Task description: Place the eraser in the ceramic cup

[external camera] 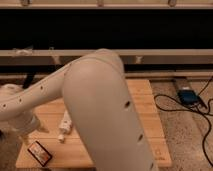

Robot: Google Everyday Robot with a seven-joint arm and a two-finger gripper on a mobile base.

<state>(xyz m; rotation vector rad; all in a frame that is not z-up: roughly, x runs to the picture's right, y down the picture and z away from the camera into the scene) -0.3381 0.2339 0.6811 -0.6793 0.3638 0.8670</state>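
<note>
The eraser point(39, 152), a flat black block with a pale border, lies at the front left corner of the wooden table point(145, 100). My gripper point(31, 136) hangs at the far left, just above and behind the eraser, open and holding nothing. My white arm sweeps from the lower right across the middle of the camera view and hides much of the tabletop. The ceramic cup is hidden behind the arm.
A white tube-like bottle point(65, 125) lies on the table just right of the gripper. On the floor to the right are a blue device point(189, 95) and black cables point(200, 120). A long shelf rail point(165, 54) runs behind the table.
</note>
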